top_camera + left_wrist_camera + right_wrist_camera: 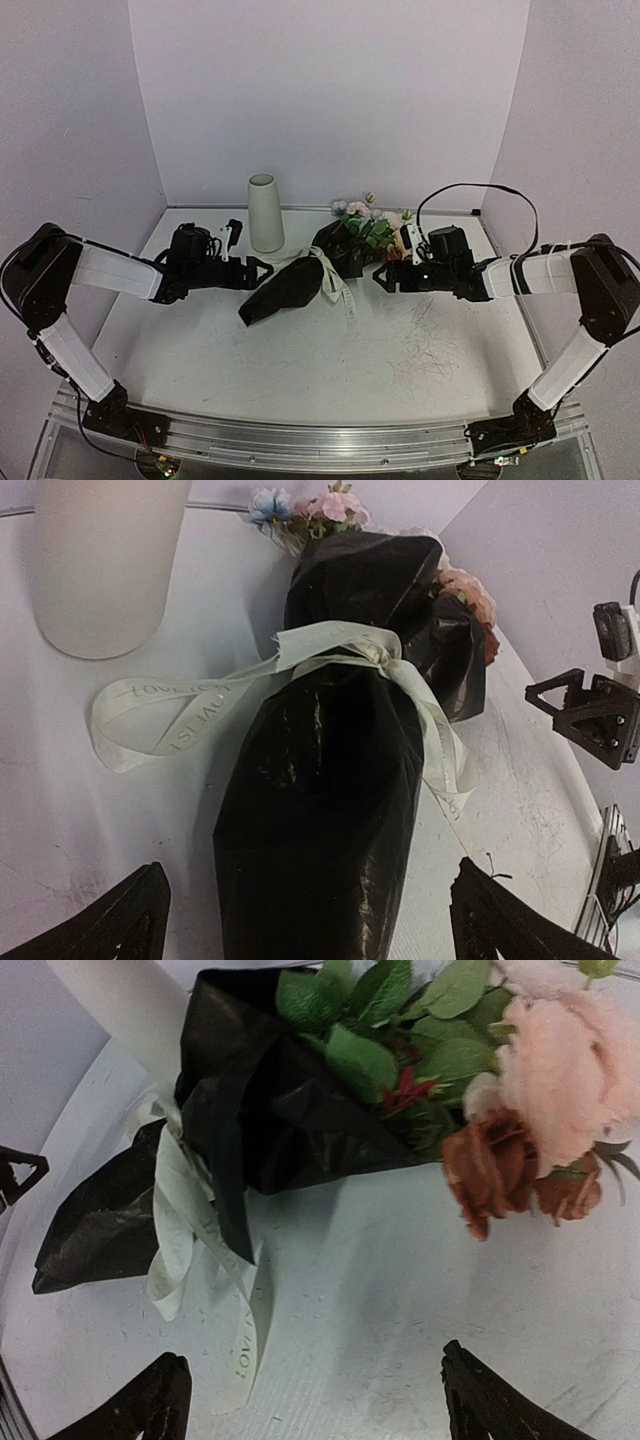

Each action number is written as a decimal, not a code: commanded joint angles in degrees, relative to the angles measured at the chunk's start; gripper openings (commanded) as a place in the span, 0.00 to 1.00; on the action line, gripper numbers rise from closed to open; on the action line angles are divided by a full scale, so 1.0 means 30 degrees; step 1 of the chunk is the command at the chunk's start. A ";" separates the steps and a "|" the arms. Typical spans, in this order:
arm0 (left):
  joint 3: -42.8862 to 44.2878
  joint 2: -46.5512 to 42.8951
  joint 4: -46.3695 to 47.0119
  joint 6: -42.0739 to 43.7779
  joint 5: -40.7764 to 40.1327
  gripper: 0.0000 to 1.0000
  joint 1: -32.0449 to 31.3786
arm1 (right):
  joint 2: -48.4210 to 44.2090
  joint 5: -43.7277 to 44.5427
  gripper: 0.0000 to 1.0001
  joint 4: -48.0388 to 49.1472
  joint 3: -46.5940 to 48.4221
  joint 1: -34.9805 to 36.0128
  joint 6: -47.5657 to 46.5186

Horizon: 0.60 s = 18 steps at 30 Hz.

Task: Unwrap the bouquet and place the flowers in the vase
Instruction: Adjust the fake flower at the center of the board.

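Just one bouquet [285,288], one vase [265,212], probably one ribbon [335,645].

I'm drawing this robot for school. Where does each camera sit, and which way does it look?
Top view: high behind the arms, looking down on the table, vase and bouquet; both arms show, with left tool and right tool.
Left wrist: on the left arm, looking along the bouquet's wrapped end toward the ribbon; its own fingertips show at the bottom corners.
Right wrist: on the right arm, looking at the flowers; its own fingertips show below.
Shared: both wrist views see the ribbon.
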 commanded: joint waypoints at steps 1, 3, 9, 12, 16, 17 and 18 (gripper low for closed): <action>0.1736 0.1112 -0.0928 0.1203 0.0766 0.99 -0.0422 | 0.0830 -0.0249 0.88 0.0141 0.1228 0.0875 -0.0221; 0.2210 0.1678 -0.1588 0.1515 0.0715 0.99 -0.0795 | 0.1100 -0.0233 0.88 0.0150 0.1378 0.1093 -0.0216; 0.4345 0.3429 -0.5011 0.2887 -0.0878 0.97 -0.1979 | 0.1766 -0.0265 0.88 0.0166 0.1685 0.1532 -0.0293; 0.4983 0.3872 -0.6278 0.3537 -0.1563 0.95 -0.2787 | 0.2047 -0.0353 0.88 0.0170 0.1807 0.1647 -0.0298; 0.4856 0.3820 -0.6566 0.3370 -0.1367 0.95 -0.3458 | 0.2301 -0.0512 0.87 0.0170 0.1893 0.1710 -0.0319; 0.4805 0.3773 -0.6609 0.3211 -0.1288 0.94 -0.3675 | 0.2337 -0.0536 0.86 0.0157 0.1894 0.1720 -0.0354; 0.4755 0.3712 -0.6667 0.3094 -0.1136 0.94 -0.3877 | 0.2359 -0.0539 0.85 0.0166 0.1873 0.1723 -0.0353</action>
